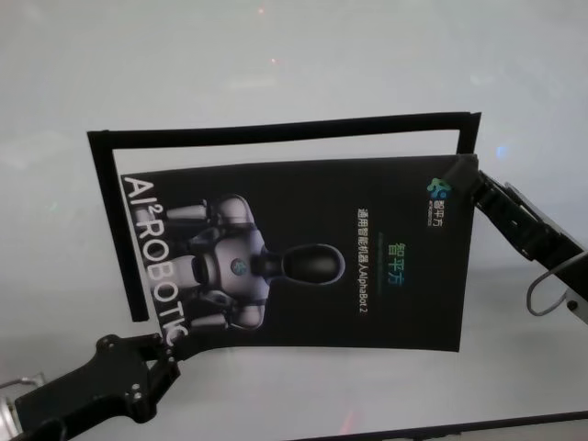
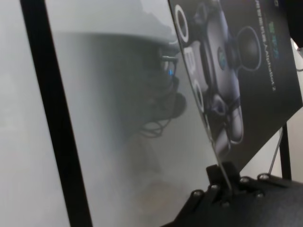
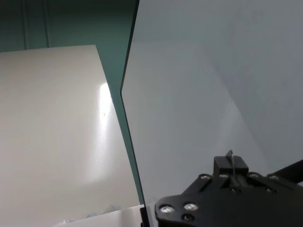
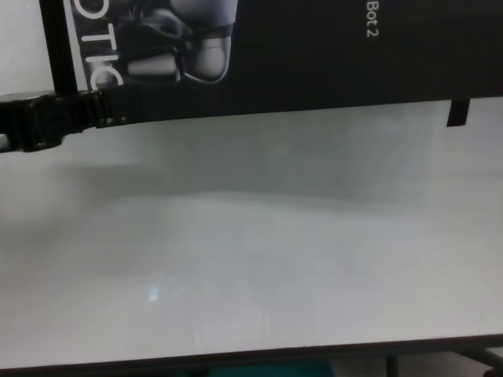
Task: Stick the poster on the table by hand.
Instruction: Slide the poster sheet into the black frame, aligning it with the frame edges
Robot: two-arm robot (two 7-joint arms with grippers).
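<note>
The left gripper (image 1: 163,354) pinches the poster's (image 1: 367,266) near-left corner. The right gripper (image 1: 474,175) is closed on its far-right corner. The poster hangs above the white counter (image 1: 276,73), inside a black strip frame (image 1: 276,129).

The glossy black poster (image 1: 312,257) (robot picture, white lettering) hangs above the white table (image 1: 276,73).
</note>
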